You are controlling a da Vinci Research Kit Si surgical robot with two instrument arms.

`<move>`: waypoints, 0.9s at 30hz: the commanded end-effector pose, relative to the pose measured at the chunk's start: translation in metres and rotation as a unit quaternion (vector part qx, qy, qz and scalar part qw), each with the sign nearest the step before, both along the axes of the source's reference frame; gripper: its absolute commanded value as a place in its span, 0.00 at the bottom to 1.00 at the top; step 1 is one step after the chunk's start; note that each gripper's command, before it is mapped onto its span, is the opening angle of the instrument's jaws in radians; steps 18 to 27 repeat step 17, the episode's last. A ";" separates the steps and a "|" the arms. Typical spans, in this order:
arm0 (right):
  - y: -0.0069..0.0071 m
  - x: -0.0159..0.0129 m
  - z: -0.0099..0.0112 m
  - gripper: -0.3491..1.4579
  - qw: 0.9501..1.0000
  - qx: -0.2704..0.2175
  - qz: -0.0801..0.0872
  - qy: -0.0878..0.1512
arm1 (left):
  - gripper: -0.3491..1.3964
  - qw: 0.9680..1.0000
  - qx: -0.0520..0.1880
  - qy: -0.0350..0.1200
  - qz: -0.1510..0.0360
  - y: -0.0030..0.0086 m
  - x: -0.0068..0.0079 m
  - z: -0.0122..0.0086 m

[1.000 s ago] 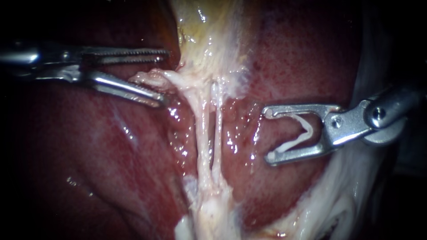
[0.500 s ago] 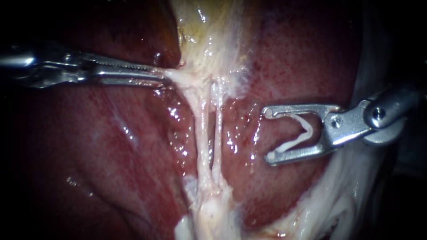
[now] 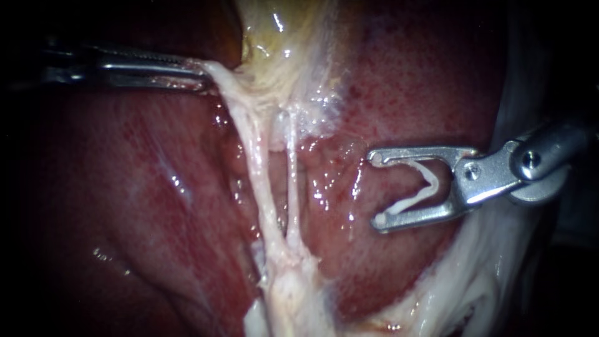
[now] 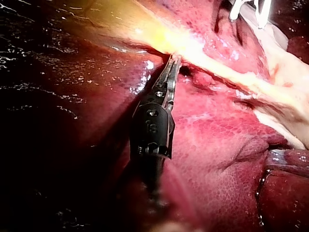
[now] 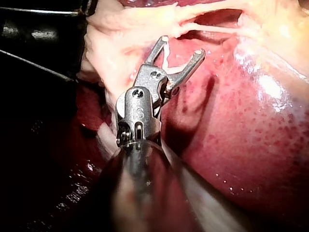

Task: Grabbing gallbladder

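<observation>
Up at the left of the endoscope view, my left instrument (image 3: 201, 72) has its jaws pressed flat together on the pale lower edge of the gallbladder (image 3: 281, 37), just where the yellowish sac narrows. No gap shows between the jaws, and a fold of whitish tissue runs straight out of their tips. The left wrist view agrees: the jaws lie closed, with their tips buried at the margin of the yellow-white band.

I judge the grab itself made. The tissue runs taut from the jaws, slanting toward my side, so the hold seems to bear load. What is left, as far as I can tell, is to hold that tension steadily without tearing the thin edge I have. How deep the bite goes I cannot see.

The gallbladder sits at the top centre, between the dark red lobes of the liver (image 3: 430, 81). It is wet and glistening, yellow above and fading to cream at the neck. Below it a thicker tube (image 3: 256, 168) and a thinner tube (image 3: 291, 181) run down side by side, stretched and well exposed, and join in a pale stump.

My right instrument (image 3: 376, 187) hangs over the liver, well apart from the tubes. Its jaws stand wide, carrying a white clip (image 3: 417, 192) whose legs rest against both of them.
</observation>
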State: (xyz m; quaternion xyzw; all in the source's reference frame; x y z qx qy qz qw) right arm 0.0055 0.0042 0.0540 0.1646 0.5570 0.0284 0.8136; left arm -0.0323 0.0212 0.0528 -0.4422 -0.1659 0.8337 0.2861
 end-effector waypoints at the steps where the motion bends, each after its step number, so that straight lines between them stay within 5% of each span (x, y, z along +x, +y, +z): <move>1: 0.0000 0.0000 0.0000 0.47 1.000 0.000 0.000 0.000 | 0.00 1.000 0.000 0.000 -0.002 0.0003 0.0004 -0.0002; 7: 0.0000 0.0000 0.0000 0.47 1.000 0.000 0.000 0.000 | 0.00 1.000 0.003 0.007 -0.010 0.0013 0.0017 -0.0008; 27: 0.0000 0.0000 0.0000 0.47 1.000 0.000 0.000 0.000 | 0.00 1.000 0.003 0.013 -0.018 0.0012 0.0017 -0.0008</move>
